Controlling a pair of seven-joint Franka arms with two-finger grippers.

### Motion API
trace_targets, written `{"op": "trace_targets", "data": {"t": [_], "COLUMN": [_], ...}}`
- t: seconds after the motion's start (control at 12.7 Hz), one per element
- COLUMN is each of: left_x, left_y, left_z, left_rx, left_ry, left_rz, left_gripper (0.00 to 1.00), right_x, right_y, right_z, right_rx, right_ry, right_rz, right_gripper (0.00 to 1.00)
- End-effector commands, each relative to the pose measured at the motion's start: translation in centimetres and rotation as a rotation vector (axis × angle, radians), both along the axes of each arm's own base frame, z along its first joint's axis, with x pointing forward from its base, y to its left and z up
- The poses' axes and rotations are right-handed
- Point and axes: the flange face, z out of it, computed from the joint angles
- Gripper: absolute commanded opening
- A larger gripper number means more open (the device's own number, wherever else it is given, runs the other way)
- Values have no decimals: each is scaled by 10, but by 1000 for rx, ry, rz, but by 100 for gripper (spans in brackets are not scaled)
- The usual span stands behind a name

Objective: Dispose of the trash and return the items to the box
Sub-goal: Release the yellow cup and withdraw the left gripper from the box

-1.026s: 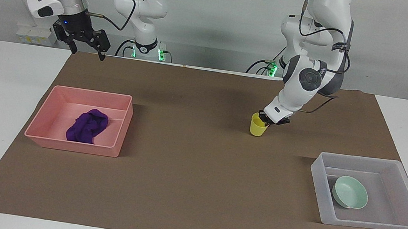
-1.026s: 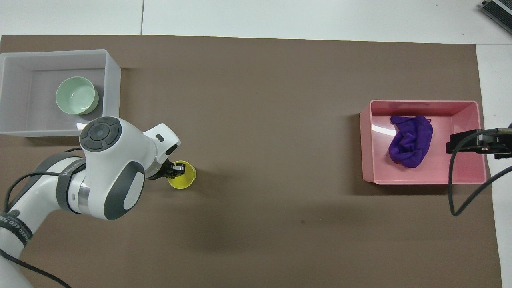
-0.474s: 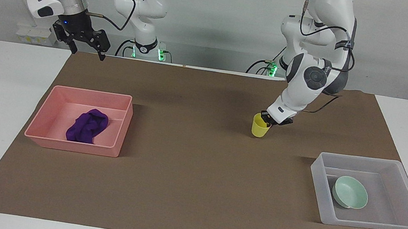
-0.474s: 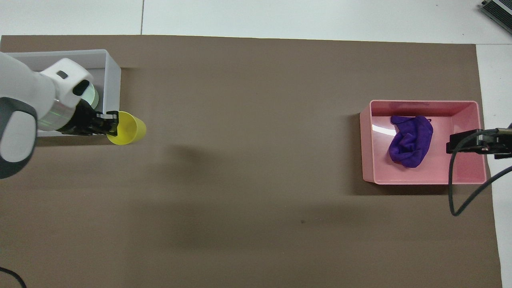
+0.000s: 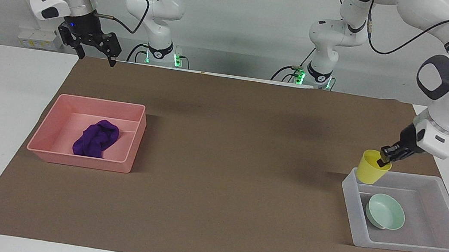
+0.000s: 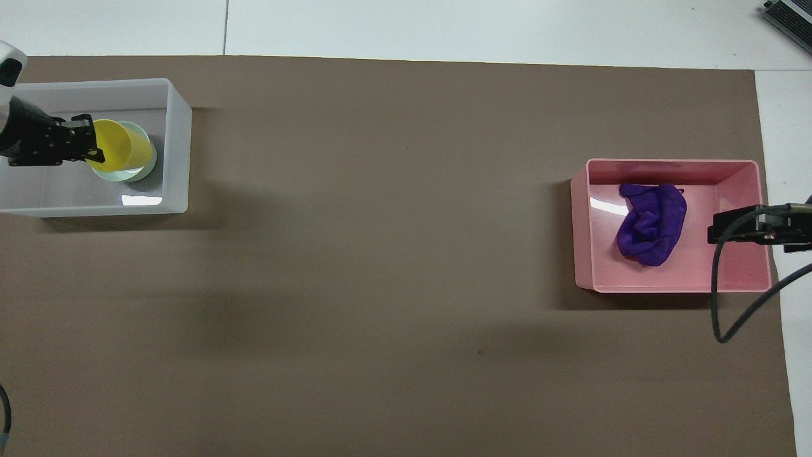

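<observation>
My left gripper is shut on the rim of the yellow cup. It holds the cup tilted in the air over the box, a translucent tray at the left arm's end of the table. The mint-green bowl lies in the box, partly covered by the cup in the overhead view. The purple rag lies crumpled in the pink tray. My right gripper waits open, raised at the right arm's end, holding nothing.
A brown mat covers most of the white table, with both trays on it. The pink tray sits toward the right arm's end. A black cable hangs from the right gripper.
My left gripper has lifted the yellow cup off the mat and carried it toward the left arm's end, to above the box. The right arm has not moved.
</observation>
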Motion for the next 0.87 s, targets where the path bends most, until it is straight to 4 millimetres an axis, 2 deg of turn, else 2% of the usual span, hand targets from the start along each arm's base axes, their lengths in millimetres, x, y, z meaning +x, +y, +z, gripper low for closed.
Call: {"op": "trace_targets", "data": {"t": [0.0, 0.16, 0.32, 0.47, 0.63, 0.71, 0.79], "left_x": [32, 41, 47, 50, 50, 51, 51], "left_y": [40, 53, 54, 53, 54, 54, 54], "left_z": [-27, -49, -81, -102, -114, -114, -112], "left_rx": [118, 140, 133, 127, 121, 117, 119], "left_ry": [14, -5, 27, 52, 68, 66, 61], "left_rz": [-33, -64, -70, -94, -136, -134, -135], "left_gripper": [0, 0, 0, 0, 0, 52, 100], "right_x": [-8, -8, -8, -8, -9, -10, -9], "right_y": [0, 0, 0, 0, 0, 0, 0], "right_z": [1, 1, 1, 1, -1, 0, 0], "right_rx": [-12, -12, -12, -12, -10, -12, -12], "right_ry": [-8, -8, -8, -8, -6, -8, -9], "right_rz": [16, 14, 14, 14, 14, 15, 13], "right_gripper": [100, 100, 100, 100, 100, 100, 100]}}
